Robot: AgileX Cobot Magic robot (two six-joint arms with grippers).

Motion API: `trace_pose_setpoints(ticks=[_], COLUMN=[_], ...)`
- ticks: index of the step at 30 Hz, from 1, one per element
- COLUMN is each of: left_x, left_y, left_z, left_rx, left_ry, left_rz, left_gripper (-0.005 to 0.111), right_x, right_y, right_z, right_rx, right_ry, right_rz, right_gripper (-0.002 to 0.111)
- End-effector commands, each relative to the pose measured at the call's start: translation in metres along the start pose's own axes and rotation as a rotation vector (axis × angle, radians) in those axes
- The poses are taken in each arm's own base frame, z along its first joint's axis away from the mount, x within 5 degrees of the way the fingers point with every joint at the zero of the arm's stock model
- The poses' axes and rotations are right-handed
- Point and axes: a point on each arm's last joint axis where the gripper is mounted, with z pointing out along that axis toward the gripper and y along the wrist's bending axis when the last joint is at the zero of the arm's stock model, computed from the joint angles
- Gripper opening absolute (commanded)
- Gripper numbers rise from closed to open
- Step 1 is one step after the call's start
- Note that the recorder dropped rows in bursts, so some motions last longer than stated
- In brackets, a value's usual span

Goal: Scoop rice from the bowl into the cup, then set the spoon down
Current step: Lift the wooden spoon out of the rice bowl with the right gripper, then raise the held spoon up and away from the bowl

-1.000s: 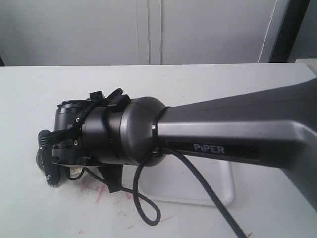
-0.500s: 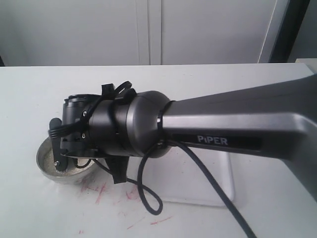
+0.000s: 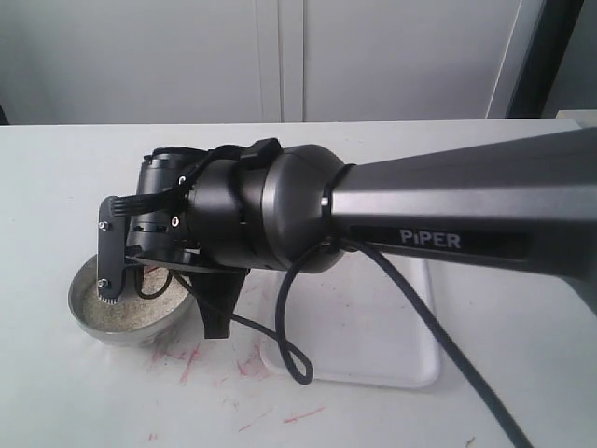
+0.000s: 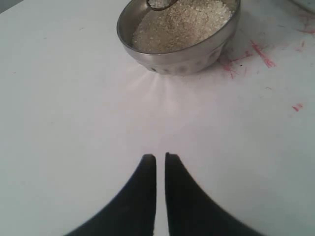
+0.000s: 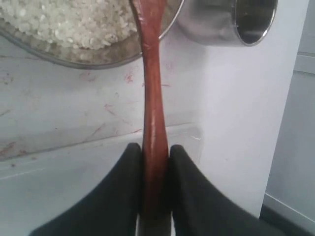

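Note:
The steel bowl [image 3: 93,322] of pale rice [image 3: 126,306] sits at the left of the table, half under my right arm's wrist [image 3: 233,224]. My right gripper [image 5: 154,147] is shut on the handle of the reddish-brown wooden spoon [image 5: 151,93], which reaches over the bowl's rim [image 5: 106,58] above the rice [image 5: 64,22]. The scoop's edge [image 4: 161,4] shows over the rice heap [image 4: 182,24]. Close beside the bowl stands the small shiny cup [image 5: 216,24]. My left gripper [image 4: 160,157] is shut and holds nothing, over bare table short of the bowl [image 4: 187,56].
A white tray [image 3: 392,345] lies on the table to the right of the bowl, under my right arm, whose black cable [image 3: 289,345] loops down over it. Red marks [image 3: 187,359] stain the tabletop near the bowl. Pale cabinet doors stand behind the table.
My right arm's wrist has drawn back to the right and risen, uncovering the bowl and rice that it hid a second ago.

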Motion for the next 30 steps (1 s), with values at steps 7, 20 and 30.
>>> trace_pose_setpoints(ticks=[7,20,30], left_x=[0.006,0.006,0.006], left_y=[-0.001,-0.001,-0.001], left_z=[0.001,0.001,0.001], left_rx=[0.011,0.011,0.011], left_ry=[0.038,0.038,0.038], left_rz=[-0.005,-0.005,-0.005], left_gripper=[0.014,0.014,0.014], right_x=[0.002,0.029,0.036], right_y=[-0.017,-0.053,-0.065], right_z=[-0.008,0.0,0.01], right_rx=[0.032,0.077,0.095], right_ry=[-0.088,-0.098,-0.142], right_rz=[0.083,0.271,0.313], right_gripper=[0.0,0.0,0.0])
